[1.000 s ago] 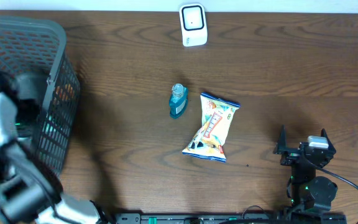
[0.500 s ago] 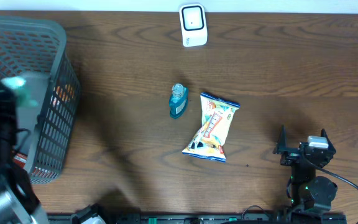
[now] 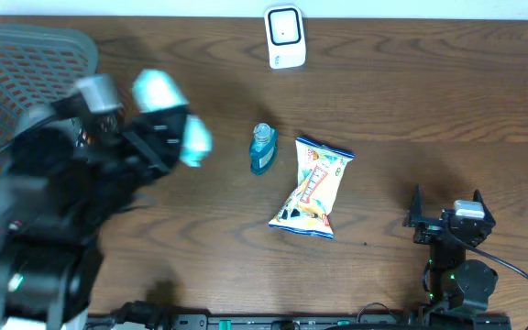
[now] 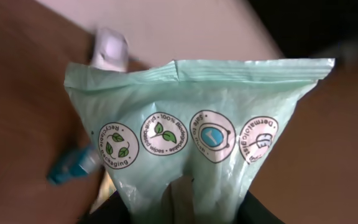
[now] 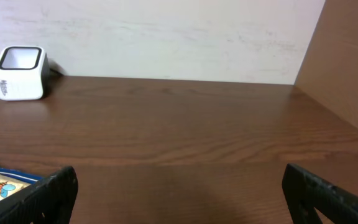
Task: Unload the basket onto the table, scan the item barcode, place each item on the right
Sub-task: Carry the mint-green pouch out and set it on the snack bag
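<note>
Left hand (image 3: 159,137) grasping green pouch (image 4: 191,130) in the air just right of basket (image 3: 26,55), well apart from scanner (image 3: 284,37), so pickup done, scan not yet; right hand (image 3: 447,206) released, empty.

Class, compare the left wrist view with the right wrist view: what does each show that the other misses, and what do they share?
Only left wrist: a green pouch with round printed badges, filling the view, and a blue bottle behind it. Only right wrist: the right claw, open and empty. Both: the white scanner and the brown table.
</note>
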Controlling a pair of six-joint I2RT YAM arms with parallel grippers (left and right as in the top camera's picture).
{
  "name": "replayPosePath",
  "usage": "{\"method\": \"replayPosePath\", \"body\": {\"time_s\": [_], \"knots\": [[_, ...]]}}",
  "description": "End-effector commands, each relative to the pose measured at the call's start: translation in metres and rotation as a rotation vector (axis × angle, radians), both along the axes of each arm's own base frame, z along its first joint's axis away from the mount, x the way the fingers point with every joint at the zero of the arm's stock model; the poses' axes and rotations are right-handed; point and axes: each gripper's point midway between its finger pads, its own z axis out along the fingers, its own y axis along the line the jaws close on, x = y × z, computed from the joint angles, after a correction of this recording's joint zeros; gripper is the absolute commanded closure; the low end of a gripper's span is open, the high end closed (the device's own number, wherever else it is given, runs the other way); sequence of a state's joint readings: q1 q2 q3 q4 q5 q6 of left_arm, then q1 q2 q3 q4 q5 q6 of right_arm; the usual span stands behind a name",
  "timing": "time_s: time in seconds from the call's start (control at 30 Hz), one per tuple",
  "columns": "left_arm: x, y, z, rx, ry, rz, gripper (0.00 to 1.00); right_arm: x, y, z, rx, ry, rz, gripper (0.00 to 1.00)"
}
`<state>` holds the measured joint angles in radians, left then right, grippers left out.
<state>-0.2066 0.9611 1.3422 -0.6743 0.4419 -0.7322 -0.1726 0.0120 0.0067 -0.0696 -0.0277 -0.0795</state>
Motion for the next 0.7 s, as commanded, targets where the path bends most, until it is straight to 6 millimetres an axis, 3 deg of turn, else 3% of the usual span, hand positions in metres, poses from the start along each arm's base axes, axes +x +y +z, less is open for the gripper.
{"method": "replayPosePath", "body": {"time_s": [0.0, 0.3, 0.33, 0.4, 0.53, 0.67], "knots": [[0.006, -0.058, -0.030, 0.131, 0.010, -0.227, 0.64, 0.000, 0.000, 0.000, 0.012, -0.003, 0.000, 0.01], [0.018, -0.198, -0.145, 0.318, 0.145, -0.508, 0.63, 0.000, 0.000, 0.000, 0.012, -0.003, 0.000, 0.01], [0.018, -0.229, -0.170, 0.339, 0.136, -0.571, 0.64, 0.000, 0.000, 0.000, 0.012, -0.003, 0.000, 0.01], [0.016, -0.256, -0.193, 0.362, 0.120, -0.627, 0.63, 0.000, 0.000, 0.000, 0.012, -0.003, 0.000, 0.01], [0.008, -0.292, -0.241, 0.392, 0.134, -0.696, 0.63, 0.000, 0.000, 0.000, 0.012, -0.003, 0.000, 0.01], [0.006, -0.304, -0.283, 0.427, 0.185, -0.719, 0.63, 0.000, 0.000, 0.000, 0.012, -0.003, 0.000, 0.01]]}}
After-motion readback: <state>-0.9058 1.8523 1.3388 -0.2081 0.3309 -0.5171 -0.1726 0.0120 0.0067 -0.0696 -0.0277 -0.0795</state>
